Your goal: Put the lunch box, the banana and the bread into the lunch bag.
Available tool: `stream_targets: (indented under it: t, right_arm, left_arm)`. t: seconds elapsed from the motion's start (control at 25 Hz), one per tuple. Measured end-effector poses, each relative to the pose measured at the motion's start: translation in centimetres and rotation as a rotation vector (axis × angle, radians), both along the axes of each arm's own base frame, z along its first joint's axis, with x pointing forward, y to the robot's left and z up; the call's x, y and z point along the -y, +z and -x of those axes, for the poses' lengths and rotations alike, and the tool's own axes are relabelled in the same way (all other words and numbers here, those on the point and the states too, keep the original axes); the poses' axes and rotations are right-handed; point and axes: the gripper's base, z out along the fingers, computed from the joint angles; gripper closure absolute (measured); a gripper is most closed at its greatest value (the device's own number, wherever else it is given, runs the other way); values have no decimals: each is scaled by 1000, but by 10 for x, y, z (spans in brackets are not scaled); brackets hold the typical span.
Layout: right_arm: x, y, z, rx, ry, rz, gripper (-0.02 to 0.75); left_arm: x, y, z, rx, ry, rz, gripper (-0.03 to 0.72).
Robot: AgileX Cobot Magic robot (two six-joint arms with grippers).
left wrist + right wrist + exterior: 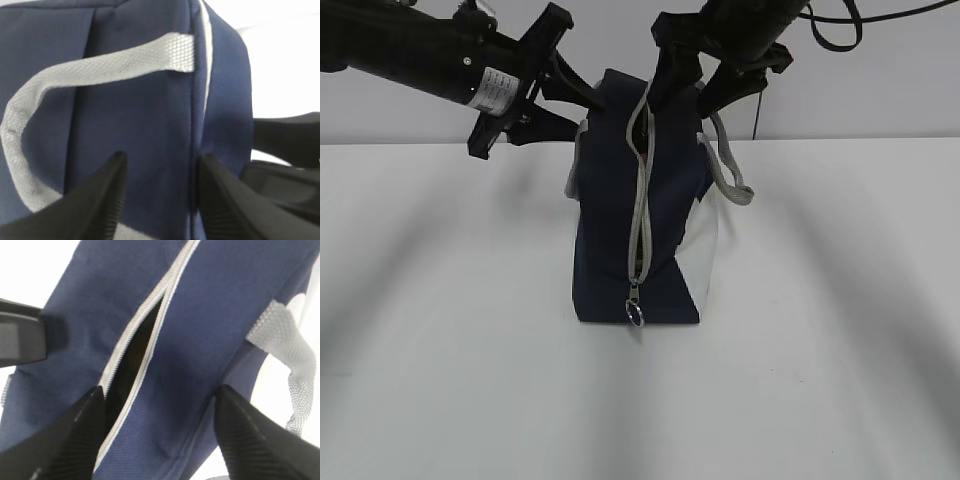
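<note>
Navy lunch bag (620, 230) upright on white surface (440, 350), zipper (640, 200) gaping at top, contents hidden, my left claw (160, 192) and right claw (160, 435) both released, straddling the bag

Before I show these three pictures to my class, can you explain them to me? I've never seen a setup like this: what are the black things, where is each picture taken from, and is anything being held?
The black things are two robot arms, each ending in a two-fingered gripper. The wide picture looks along a white table from the front. The other two come from small cameras on the arms' wrists, so you see each gripper's own fingers at the bottom edge.

On the table stands one thing: a navy lunch bag with a grey zipper, partly open at the top, and grey handles. No lunch box, banana or bread is visible.

The left gripper and the right gripper are both close against the bag's top, fingers spread apart with fabric between them. Neither appears to be pinching anything.
</note>
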Motion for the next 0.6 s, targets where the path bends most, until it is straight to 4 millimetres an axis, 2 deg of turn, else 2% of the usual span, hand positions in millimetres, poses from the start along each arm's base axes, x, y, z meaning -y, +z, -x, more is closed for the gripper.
stream_targets:
  t: [0.16,0.28,0.36,0.6]
  right_arm:
    - [2,23,10,60,1,19,214]
    - [-1,43,30,106,22,65,214]
    - [-12,55,50,135,51,120,214]
    - [-49,69,111,223,167,324,214]
  left_arm:
    - [-15,1,2,-9,-37,-50,317]
    - [-28,15,11,21,-78,-115,313]
    - [-34,30,21,54,-111,-168,313]
    - [-51,68,63,77,-227,-370,313]
